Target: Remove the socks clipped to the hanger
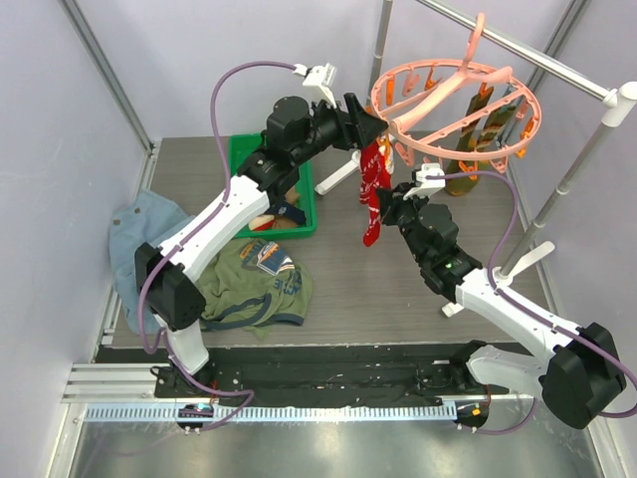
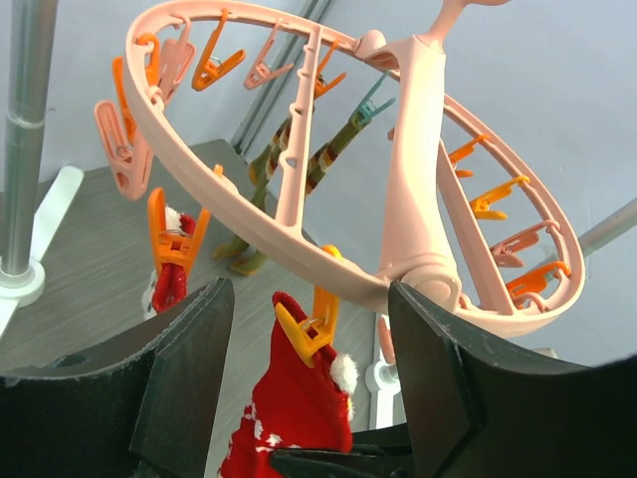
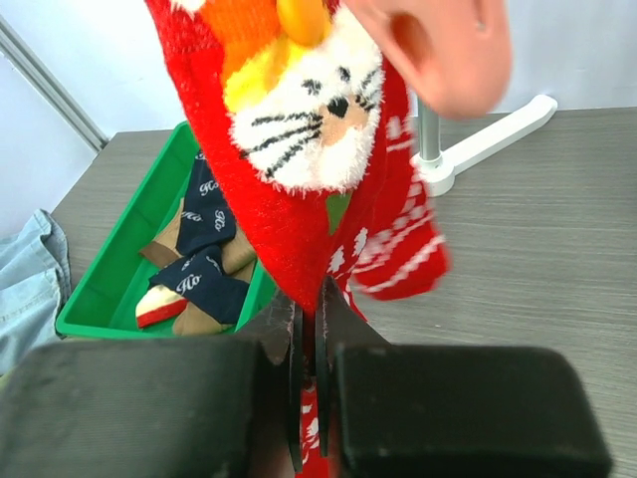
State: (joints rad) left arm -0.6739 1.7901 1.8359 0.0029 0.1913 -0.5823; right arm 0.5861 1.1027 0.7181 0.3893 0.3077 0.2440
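1. Socks of red patterned fabric, one with a white cat face, hang from small orange plastic clips on the near-left rim of the round salmon-pink plastic hanger.
2. The right hand sits just below that rim, clenched on one red sock part-way down its length.
3. The left hand is at the same rim, fingers spread wide either side of a clip and sock top, grasping nothing.
4. Olive socks with orange stripes hang clipped at the hanger's far-right side.
5. The hanger's hook sits over a white-and-grey metal rail stand.
6. Left of the hanger, a green plastic tray on the grey counter holds navy patterned socks and brown ones.
7. Nearer than the tray lie an olive-green T-shirt and a pale blue denim garment.
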